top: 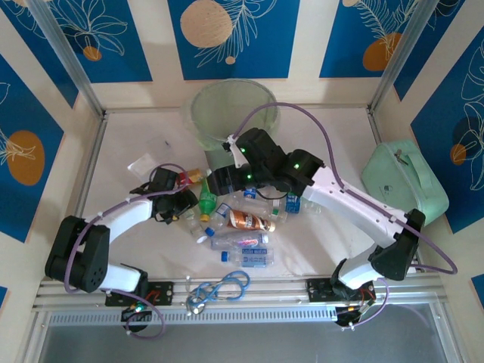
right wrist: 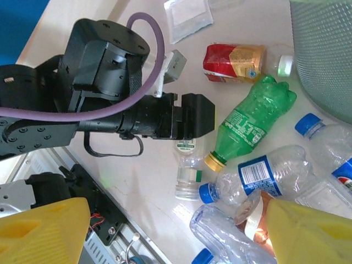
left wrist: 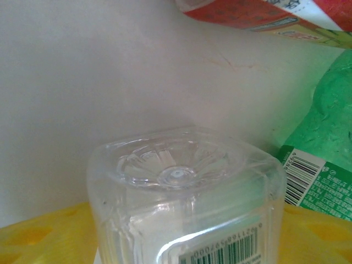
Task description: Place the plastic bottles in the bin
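Observation:
Several crushed plastic bottles lie in a pile at mid-table: a green one (top: 206, 198) (right wrist: 250, 124), a brown-orange one (top: 248, 220), a red-labelled one (right wrist: 234, 62) and a clear blue-labelled one (right wrist: 264, 173). My left gripper (top: 181, 208) (right wrist: 187, 118) is closing on the base end of a small clear bottle (left wrist: 181, 192) (right wrist: 187, 170), a yellow pad against each side. Above the pile hangs my right gripper (top: 227, 181) (right wrist: 181, 225), open with its yellow fingers (right wrist: 49, 231) wide apart and nothing between them. The pale-green bin (top: 234, 113) (right wrist: 324, 55) stands just behind the pile.
A mint-green case (top: 401, 181) sits at the right edge. A coiled blue cable (top: 223, 289) lies on the front rail between the arm bases. A clear plastic packet (top: 144, 162) (right wrist: 187, 16) lies left of the bin. Walls close the table on three sides.

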Tool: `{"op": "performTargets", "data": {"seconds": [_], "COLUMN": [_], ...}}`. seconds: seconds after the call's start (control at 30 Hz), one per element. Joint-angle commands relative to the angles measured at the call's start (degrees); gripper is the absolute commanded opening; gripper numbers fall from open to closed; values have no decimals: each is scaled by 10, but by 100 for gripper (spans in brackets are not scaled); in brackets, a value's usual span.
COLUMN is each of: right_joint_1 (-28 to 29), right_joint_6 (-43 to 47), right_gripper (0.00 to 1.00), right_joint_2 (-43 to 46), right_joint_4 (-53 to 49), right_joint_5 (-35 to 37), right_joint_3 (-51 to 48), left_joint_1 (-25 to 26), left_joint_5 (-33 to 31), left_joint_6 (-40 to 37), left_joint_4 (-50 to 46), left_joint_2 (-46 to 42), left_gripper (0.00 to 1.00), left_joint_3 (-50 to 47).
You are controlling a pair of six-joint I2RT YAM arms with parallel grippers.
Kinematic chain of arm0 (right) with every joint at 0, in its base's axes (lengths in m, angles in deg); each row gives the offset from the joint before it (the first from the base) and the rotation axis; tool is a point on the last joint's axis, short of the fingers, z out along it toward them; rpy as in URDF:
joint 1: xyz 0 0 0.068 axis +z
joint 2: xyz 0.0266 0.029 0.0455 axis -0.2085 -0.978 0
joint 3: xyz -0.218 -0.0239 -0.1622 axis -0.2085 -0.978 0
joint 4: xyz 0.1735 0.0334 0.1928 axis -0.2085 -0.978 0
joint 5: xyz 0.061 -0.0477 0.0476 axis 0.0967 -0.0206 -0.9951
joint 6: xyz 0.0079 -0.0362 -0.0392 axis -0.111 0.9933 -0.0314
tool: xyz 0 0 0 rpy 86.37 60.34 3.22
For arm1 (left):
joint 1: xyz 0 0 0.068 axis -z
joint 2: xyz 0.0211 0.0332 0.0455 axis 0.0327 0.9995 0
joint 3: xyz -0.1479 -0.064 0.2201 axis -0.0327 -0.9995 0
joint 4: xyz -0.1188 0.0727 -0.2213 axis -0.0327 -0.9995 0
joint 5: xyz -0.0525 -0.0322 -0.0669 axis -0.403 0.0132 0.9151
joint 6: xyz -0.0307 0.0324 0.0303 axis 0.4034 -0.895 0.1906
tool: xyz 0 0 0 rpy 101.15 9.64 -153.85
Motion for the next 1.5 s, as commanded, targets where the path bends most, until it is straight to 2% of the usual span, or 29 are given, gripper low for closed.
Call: {"op": "performTargets", "data": {"seconds": [0.0,0.23,0.4,0.57,0.8,1.07,1.3,1.47], "right_joint_1": [4,3,-8,-21,-10,-7,-1,0], "right_joint_6": [-19,-20,-25,-30,-21,-9,-7,-5], "right_gripper": [84,84,84,84,84,83,81,76], "right_joint_2": [27,35,46,52,26,-3,-26,-38], "right_joint_4": [22,27,34,49,54,43,42,41], "right_joint_5": [10,20,21,-13,-60,-82,-110,-114], "right_joint_3": [-14,-22,-35,-52,-44,-20,-8,8], "left_joint_1": [4,4,4,5,3,2,2,3], "left_joint_5": [-13,-19,-28,-10,28,73,148,171], "left_joint_6": [3,-1,-1,8,49,99,190,217], "left_joint_4": [-13,-31,-55,-81,-94,-52,101,159], "left_joint_2": [1,-13,-40,-92,-181,-217,-226,-226], "left_gripper": [70,61,59,58,57,57,58,58], "left_joint_3": [10,12,15,33,89,167,152,142]}}
